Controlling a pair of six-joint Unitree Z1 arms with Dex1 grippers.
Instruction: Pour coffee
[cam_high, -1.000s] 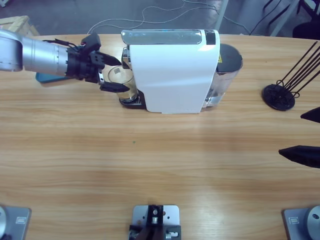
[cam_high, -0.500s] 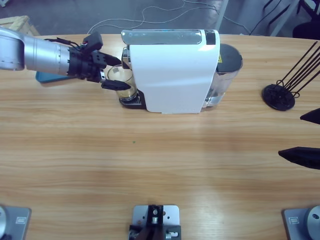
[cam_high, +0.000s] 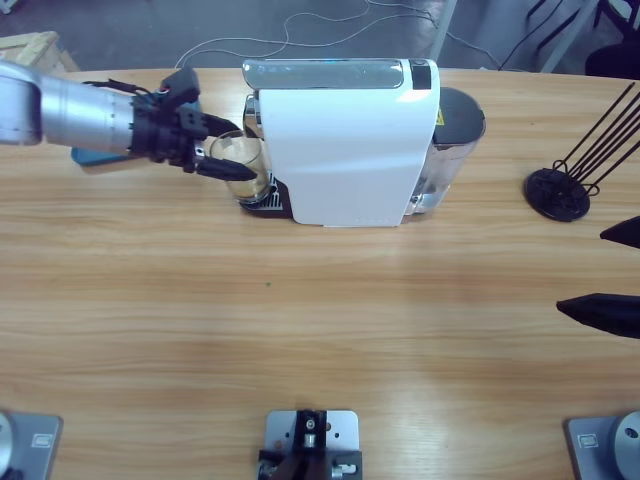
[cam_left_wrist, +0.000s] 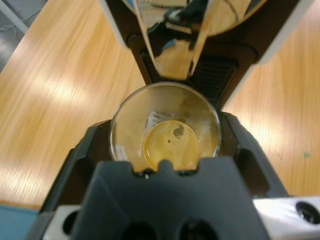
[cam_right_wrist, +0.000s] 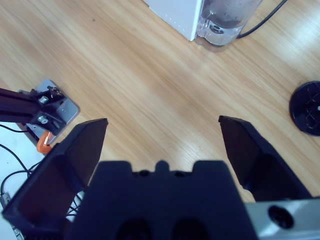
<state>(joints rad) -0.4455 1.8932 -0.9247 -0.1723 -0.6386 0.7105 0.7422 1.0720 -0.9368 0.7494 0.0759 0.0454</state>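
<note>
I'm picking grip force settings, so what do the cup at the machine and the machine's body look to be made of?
The cup looks like clear glass or hard clear plastic: the coffee at its bottom shows through the wall, and the rim glints. The coffee machine body seems to be smooth glossy white plastic with a soft sheen, topped by a shiny silver strip. The left gripper is shut on the cup.

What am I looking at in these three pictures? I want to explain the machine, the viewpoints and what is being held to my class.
These show two robot arms at a wooden table. One picture looks down from above; the other two come from cameras on each wrist. The left hand is closed around a clear glass with a little brown coffee in it, just in front of the spout of a white coffee machine. The right hand is open over bare table, holding nothing. A black wire rack stands towards one end of the table.
</note>
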